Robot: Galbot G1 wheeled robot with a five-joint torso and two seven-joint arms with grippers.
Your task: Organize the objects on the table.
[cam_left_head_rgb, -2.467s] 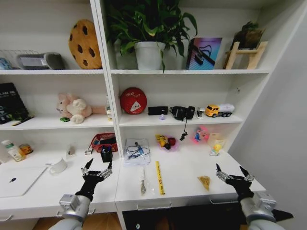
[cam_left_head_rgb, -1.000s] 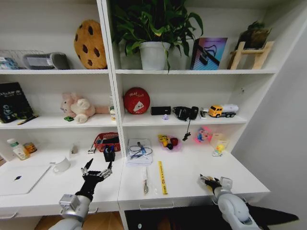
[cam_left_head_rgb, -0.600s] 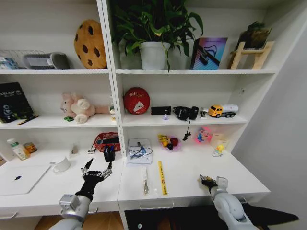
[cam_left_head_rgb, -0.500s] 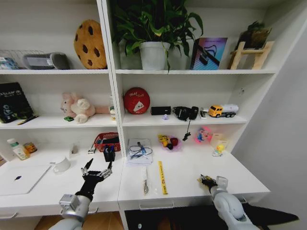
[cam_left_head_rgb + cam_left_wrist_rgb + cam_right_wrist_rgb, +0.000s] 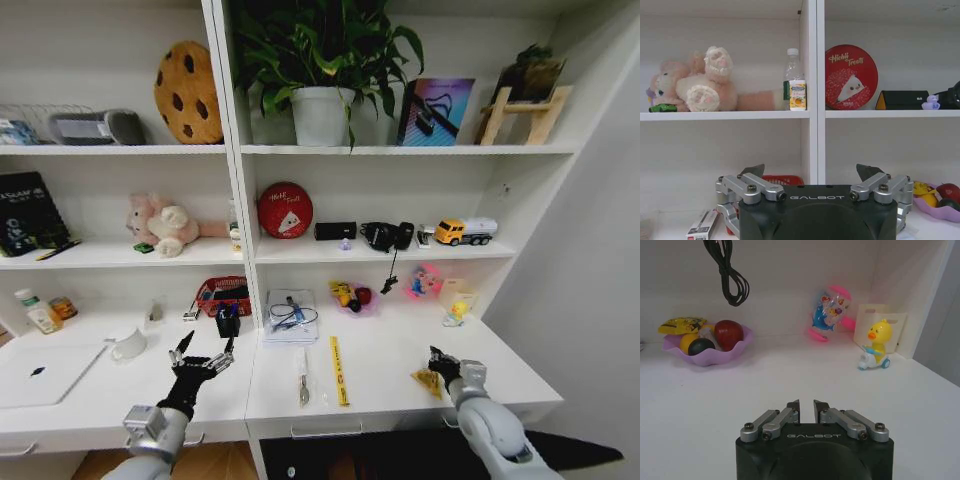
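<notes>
Two fingers of the right gripper [image 5: 440, 362] sit drawn almost together, a slim gap between the tips and nothing seen caught in it in the right wrist view [image 5: 806, 406]. This gripper rests low over the right end of the table [image 5: 380, 345], just beside a small yellowish wedge [image 5: 426, 380] lying flat on the white top; from the head view I cannot tell whether the tips touch it. The low, forward pose suits working at a flat scrap near the table's front edge. Beyond it, against the back wall, stand a purple dish of toy fruit [image 5: 705, 357] and a yellow duck toy [image 5: 875, 346], well apart from the fingers. The left gripper [image 5: 203, 352] hovers above the table's left half with its fingers spread wide [image 5: 811, 172], pointing at the shelves and holding nothing, seemingly waiting. To its left the silver laptop [image 5: 45, 375] lies closed and flat on the table; a green toy car [image 5: 662, 107] sits on the shelf above beside the plush bear [image 5: 695, 85]. A yellow ruler [image 5: 335, 370] lies lengthwise between the two arms.
</notes>
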